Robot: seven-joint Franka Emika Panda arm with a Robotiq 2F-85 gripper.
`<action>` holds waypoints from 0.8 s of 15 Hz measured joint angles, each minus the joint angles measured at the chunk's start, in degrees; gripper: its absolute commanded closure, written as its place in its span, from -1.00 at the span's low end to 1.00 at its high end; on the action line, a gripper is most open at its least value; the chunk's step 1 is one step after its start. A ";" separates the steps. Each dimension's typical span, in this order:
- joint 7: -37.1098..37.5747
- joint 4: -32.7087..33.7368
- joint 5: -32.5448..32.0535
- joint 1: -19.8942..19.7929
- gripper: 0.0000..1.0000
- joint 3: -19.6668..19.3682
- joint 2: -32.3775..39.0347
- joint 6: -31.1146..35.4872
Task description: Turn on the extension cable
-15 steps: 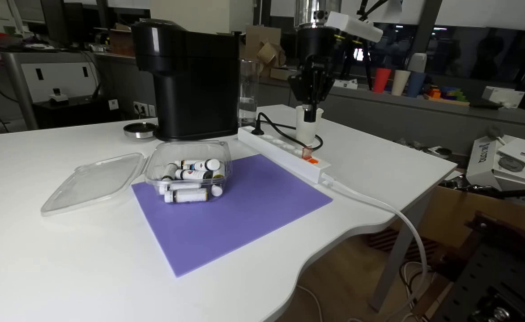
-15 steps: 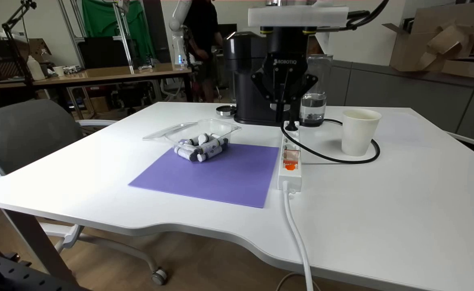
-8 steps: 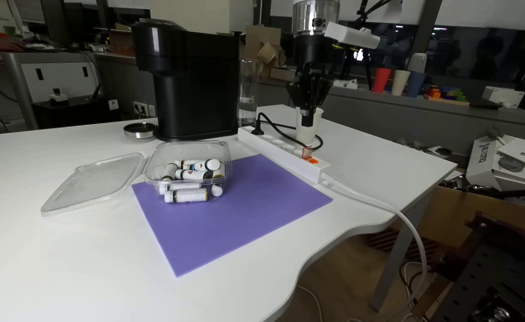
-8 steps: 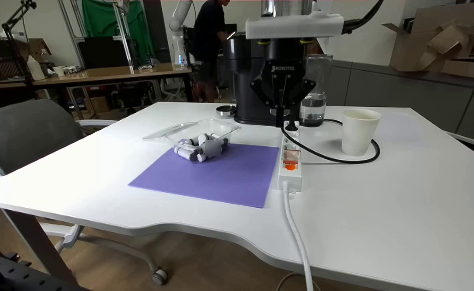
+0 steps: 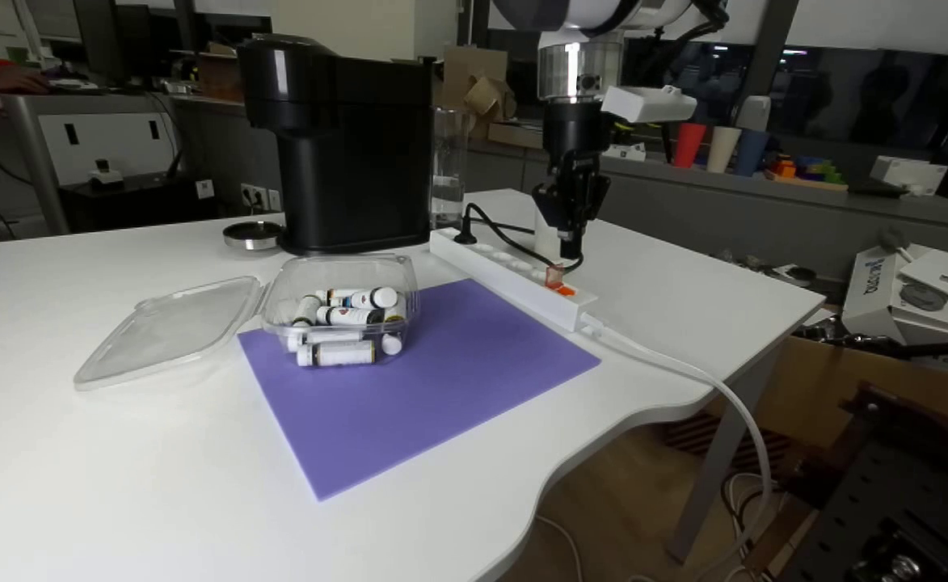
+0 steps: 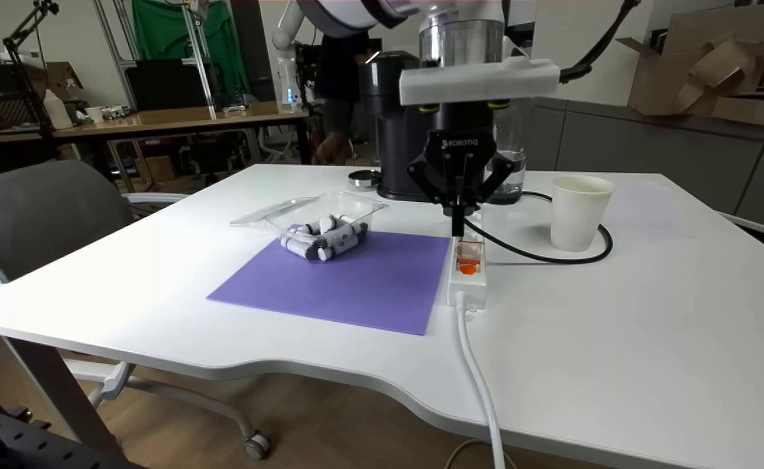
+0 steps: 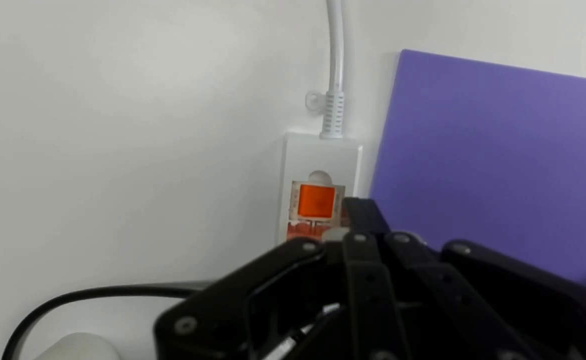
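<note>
The extension cable, a long narrow white power strip (image 5: 506,279) (image 6: 467,296) (image 7: 322,155), lies on the table with its white cord (image 5: 700,373) (image 6: 479,371) (image 7: 336,50) leaving the near end. Its orange-red switch (image 5: 565,290) (image 6: 467,268) (image 7: 316,201) is near that end, with a clear reddish flap (image 5: 554,276) standing up beside it. A black plug (image 5: 465,232) sits in the far end. My gripper (image 5: 570,247) (image 6: 458,227) (image 7: 365,207) is shut and empty, pointing down just above the strip, near the flap. In the wrist view its fingertips are beside the switch and hide the rest of the strip.
A white paper cup (image 6: 577,215) and a looped black cord (image 6: 551,259) are beside the strip. A purple mat (image 5: 441,388) lies on the opposite side, with an open clear container (image 5: 280,291) of small white bottles. A black coffee machine (image 5: 352,153) and glass jar (image 5: 448,170) stand behind.
My gripper has come down and moved along the strip from the plug side towards the switch. It stays shut. The strip has not moved.
</note>
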 measured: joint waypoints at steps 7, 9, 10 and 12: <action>0.36 0.48 -2.07 -1.16 1.00 -0.02 4.13 2.98; 0.37 1.05 -2.08 -1.18 1.00 0.08 5.04 3.19; 0.37 1.40 -2.08 -1.18 1.00 0.16 5.36 3.28; 0.37 2.04 -2.08 -1.18 1.00 0.28 5.74 3.58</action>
